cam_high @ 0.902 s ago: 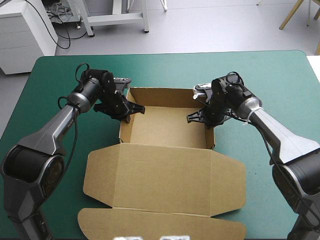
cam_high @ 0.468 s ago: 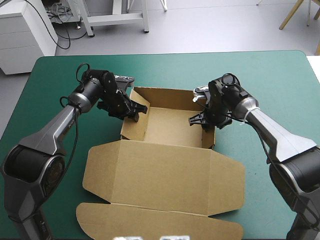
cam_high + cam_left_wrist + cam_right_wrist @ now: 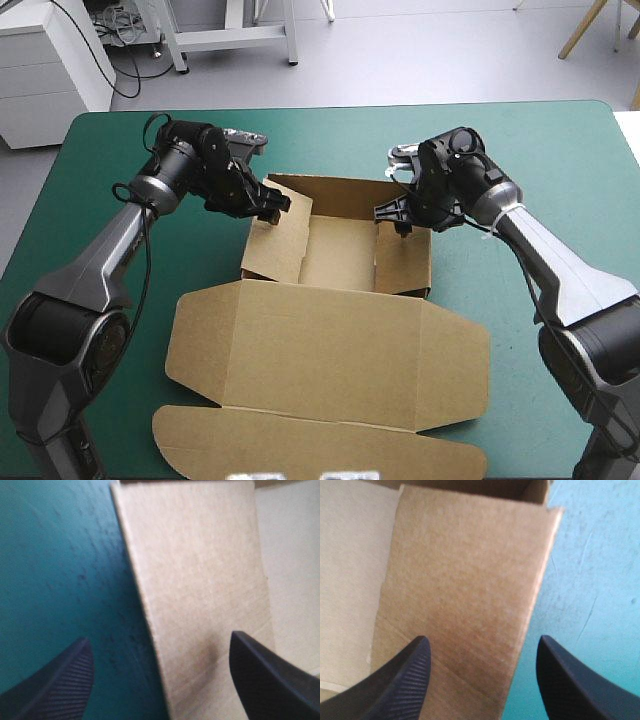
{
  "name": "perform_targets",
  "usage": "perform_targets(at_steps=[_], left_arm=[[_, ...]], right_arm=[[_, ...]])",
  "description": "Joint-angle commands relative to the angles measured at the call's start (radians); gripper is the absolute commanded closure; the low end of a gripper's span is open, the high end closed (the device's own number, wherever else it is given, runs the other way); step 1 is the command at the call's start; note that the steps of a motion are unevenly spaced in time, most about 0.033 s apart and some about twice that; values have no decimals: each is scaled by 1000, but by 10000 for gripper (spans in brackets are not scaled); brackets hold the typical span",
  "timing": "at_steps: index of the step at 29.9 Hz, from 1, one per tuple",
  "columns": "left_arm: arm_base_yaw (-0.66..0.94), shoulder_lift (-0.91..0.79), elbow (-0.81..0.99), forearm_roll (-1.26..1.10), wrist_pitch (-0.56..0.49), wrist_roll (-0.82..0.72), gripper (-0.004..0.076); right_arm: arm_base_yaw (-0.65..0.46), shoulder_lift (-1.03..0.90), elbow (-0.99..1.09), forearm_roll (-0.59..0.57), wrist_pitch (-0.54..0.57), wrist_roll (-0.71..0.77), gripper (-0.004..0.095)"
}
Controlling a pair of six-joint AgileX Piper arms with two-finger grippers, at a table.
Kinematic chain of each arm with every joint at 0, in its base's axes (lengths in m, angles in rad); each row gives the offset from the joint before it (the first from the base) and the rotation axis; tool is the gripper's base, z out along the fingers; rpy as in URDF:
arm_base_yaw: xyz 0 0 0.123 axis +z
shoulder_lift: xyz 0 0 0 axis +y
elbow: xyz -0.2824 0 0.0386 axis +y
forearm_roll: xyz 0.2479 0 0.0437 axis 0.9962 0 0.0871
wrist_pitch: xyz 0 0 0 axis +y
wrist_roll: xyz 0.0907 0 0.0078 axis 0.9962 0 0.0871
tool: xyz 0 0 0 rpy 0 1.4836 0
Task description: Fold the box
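The cut brown cardboard box (image 3: 330,345) sits at the middle of the teal-green bench (image 3: 540,150), lid flat nearside, while the left pincer (image 3: 270,205) and right pincer (image 3: 393,213), both spread wide, straddle its inward-leaning side flaps (image 3: 283,242), seemingly to tuck them into the tray.

Table (image 3: 540,140), teal-green cover; brown box (image 3: 330,345) at middle, lid flat toward near edge.

One brown box (image 3: 330,350) is counted, set on one teal-green-covered table (image 3: 330,140). Two grippers are seen at it, the left gripper (image 3: 272,204) and the right gripper (image 3: 394,214). Four black fingers (image 3: 55,687) are tallied in all, two to each gripper.
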Motion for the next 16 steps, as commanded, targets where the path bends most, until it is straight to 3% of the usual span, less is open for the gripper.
perform_targets(at_steps=[1,6,9,12,16], left_arm=[[-6,-56,-149,40,48,12,186],[-6,-65,-344,40,101,18,193],[-6,-87,-427,38,101,18,246],[-6,-125,-480,38,101,18,370],[-6,-206,-488,67,103,56,647]], right_arm=[[0,-56,-103,-33,-10,-9,341],[0,-74,-181,-105,-10,-71,341],[0,-103,-195,-163,-10,-68,341],[0,-132,-195,-193,-10,18,341],[0,-149,-195,-186,-10,30,341]])
